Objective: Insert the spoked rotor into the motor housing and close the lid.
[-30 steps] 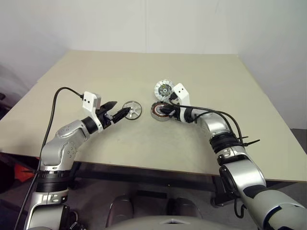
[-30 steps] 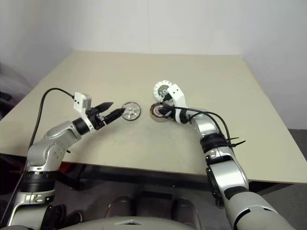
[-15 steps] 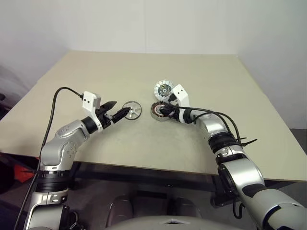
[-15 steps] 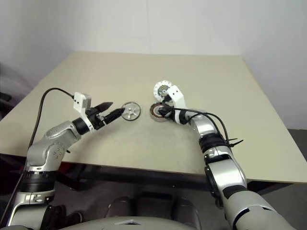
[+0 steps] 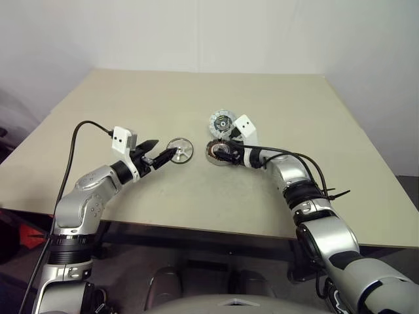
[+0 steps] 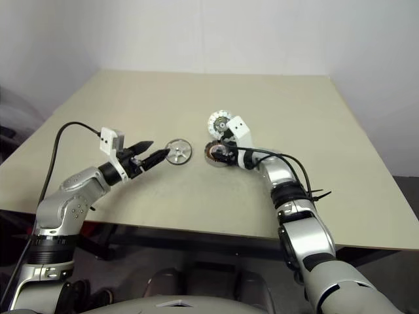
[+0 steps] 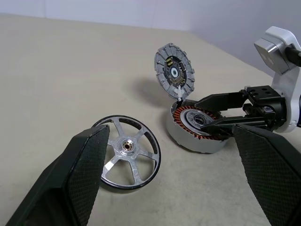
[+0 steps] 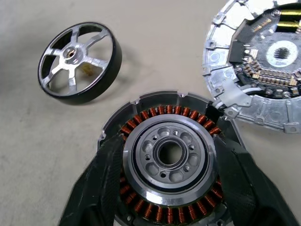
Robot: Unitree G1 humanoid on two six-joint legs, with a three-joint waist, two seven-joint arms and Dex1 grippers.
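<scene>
Between spoked rotor [image 7: 126,152] and motor housing [image 7: 196,128], bare tabletop [image 5: 196,196]; lid [image 7: 175,71] upright.

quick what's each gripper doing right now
Left gripper: jaws open, holding nothing.
Right gripper: jaws open astride the motor housing, not gripping it.

The housing [image 7: 197,129], a short round metal cup ringed inside with copper windings around a silver hub, sits open on the table. Its lid [image 7: 175,71], a ribbed silver disc with a dark centre, stands tilted up at the housing's far rim, touching it. The rotor [image 7: 129,151], a spoked ring, sits tilted just beside the housing.
</scene>
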